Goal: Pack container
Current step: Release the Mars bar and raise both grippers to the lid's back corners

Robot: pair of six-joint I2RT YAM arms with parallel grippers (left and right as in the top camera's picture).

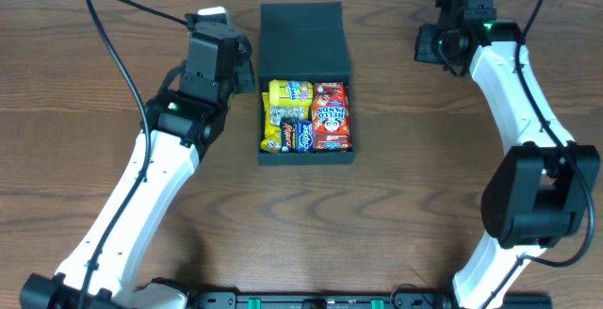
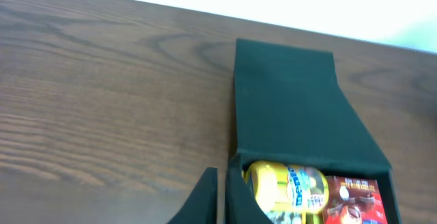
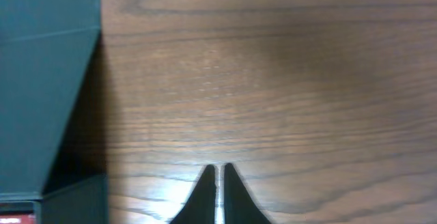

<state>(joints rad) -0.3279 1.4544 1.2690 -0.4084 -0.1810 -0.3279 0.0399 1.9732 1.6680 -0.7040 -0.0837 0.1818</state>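
Black container (image 1: pixel 303 26) open, snack packs (image 1: pixel 306 116) inside | left gripper (image 2: pixel 205 197) closed, empty, beside its wall | right gripper (image 3: pixel 218 186) closed, empty, over wooden table (image 3: pixel 287 80)

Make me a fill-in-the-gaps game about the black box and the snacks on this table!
1. The lid of the black box is ____.
2. The yellow pack lies ____ the box.
3. The snack pack at the box's right wall is coloured ____.
4. The right gripper is ____ above the table, holding nothing.
Missing words: open; inside; red; shut.
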